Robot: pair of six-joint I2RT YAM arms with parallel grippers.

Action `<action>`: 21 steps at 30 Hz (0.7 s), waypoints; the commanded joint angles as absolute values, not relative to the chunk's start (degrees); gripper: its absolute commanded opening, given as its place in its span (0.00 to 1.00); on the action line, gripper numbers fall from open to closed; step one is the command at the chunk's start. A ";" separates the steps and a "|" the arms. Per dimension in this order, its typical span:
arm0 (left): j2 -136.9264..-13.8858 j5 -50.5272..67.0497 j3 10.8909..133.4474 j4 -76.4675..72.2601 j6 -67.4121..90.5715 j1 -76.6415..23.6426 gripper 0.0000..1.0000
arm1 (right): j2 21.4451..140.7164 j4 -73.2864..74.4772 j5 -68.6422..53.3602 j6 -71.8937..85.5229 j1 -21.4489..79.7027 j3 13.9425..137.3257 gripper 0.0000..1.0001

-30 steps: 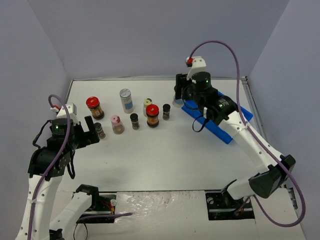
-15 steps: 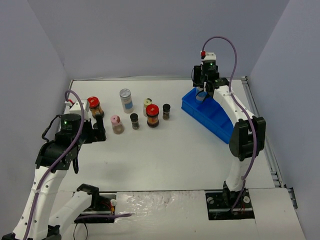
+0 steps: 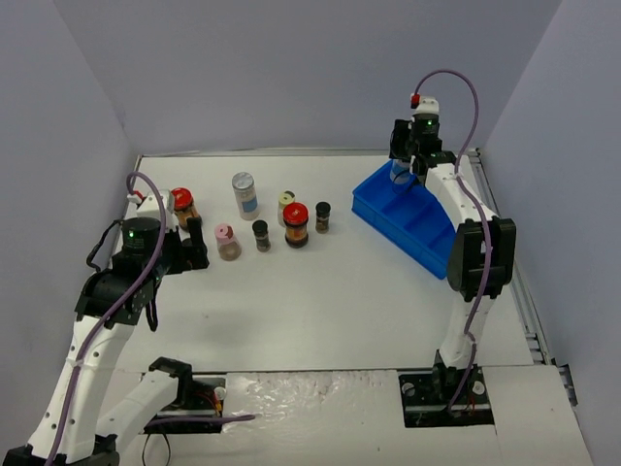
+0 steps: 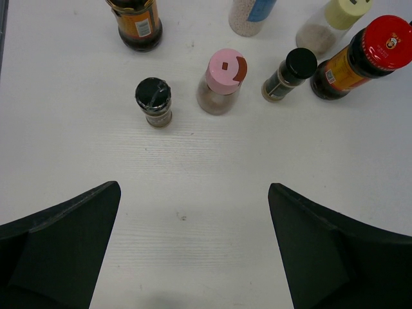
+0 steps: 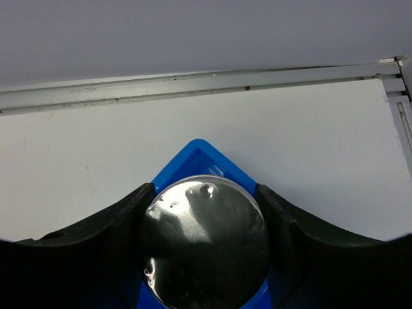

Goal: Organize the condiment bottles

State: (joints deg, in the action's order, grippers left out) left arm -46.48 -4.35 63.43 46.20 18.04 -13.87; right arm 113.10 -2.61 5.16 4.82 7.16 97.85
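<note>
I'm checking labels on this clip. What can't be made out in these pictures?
Right wrist: the held jar shows only its grey cap; cap and right gripper hide body and label.
Left wrist: top edge crops the blue-labelled jar and a dark jar, lids unseen.
Top external: labels too small to read.

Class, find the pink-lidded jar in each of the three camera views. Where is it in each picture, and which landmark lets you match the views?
Top external: the pink-lidded jar stands left of centre, in the cluster of jars.
Left wrist: it stands upper middle, beyond the open fingers.
Right wrist: not in it.
Shared landmark: the red-lidded jar to its right, with a small dark-capped jar between them.
</note>
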 commanded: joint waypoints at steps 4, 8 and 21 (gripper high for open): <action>-49.68 -3.69 63.86 41.17 21.58 -14.06 0.97 | 116.32 -10.95 1.74 4.34 5.66 102.36 0.00; -49.92 -3.78 63.29 39.68 21.88 -14.06 0.97 | 117.73 -11.59 1.40 4.05 5.54 102.65 0.00; -52.14 -2.33 61.48 34.24 21.53 -14.06 0.97 | 121.37 -15.18 2.70 3.70 5.19 100.95 0.31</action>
State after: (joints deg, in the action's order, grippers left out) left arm -51.01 -3.48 60.93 40.17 21.23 -13.87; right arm 123.23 -7.52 1.52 4.38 5.61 98.89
